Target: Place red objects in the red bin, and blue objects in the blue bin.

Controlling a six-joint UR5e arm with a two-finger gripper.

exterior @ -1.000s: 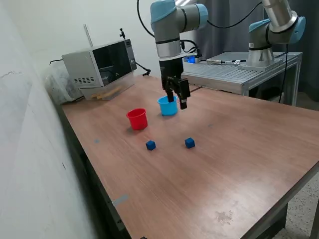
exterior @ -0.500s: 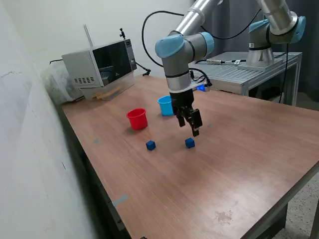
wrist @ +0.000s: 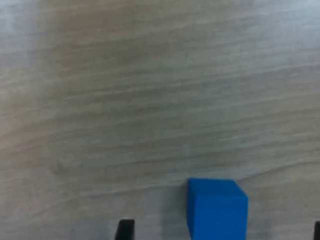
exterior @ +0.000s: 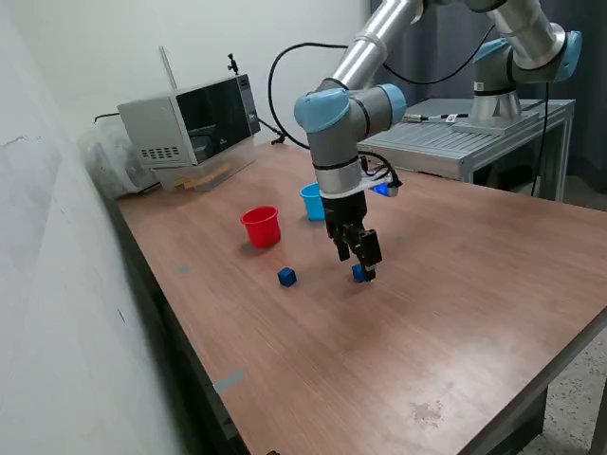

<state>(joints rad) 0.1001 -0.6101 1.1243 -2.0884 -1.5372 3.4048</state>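
Observation:
Two small dark blue cubes lie on the wooden table: one (exterior: 286,276) in front of the red cup (exterior: 262,227), the other (exterior: 361,274) to the exterior view's right of it. My gripper (exterior: 361,263) is low over that second cube. In the wrist view the cube (wrist: 217,207) sits between my spread fingertips (wrist: 125,229), touching neither, so the gripper (wrist: 220,232) is open. The light blue cup (exterior: 311,201) stands behind the arm, partly hidden by it. No red objects show on the table.
A grey microwave-like box (exterior: 190,118) stands at the back on the exterior view's left. A metal bench (exterior: 455,142) with a second arm (exterior: 522,57) is behind the table. A wall runs along the exterior view's left.
The arm has swung from above the light blue cup forward and down to the blue cube on the exterior view's right. The cubes and cups have not moved.

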